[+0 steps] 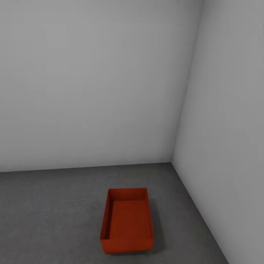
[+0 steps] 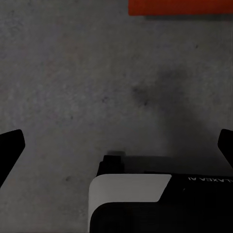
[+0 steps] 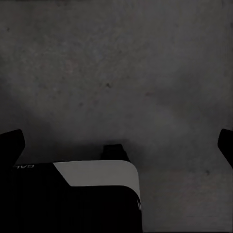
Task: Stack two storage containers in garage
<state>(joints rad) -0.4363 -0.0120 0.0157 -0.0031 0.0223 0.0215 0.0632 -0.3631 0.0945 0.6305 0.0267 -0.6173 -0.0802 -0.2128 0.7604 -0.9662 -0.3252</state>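
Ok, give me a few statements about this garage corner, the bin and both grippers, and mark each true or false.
1. One storage container sits on the concrete floor. True.
2. A second bin is stacked on it. False: it stands alone and looks empty.
3. It rests near the corner of two pale grey walls. True.
4. The left gripper is shut on the container. False: it is open above bare floor.
5. The right gripper is open, holding nothing. True.

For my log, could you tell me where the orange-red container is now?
In the head view, the storage container sits on the grey concrete floor near the corner, closer to the right wall.
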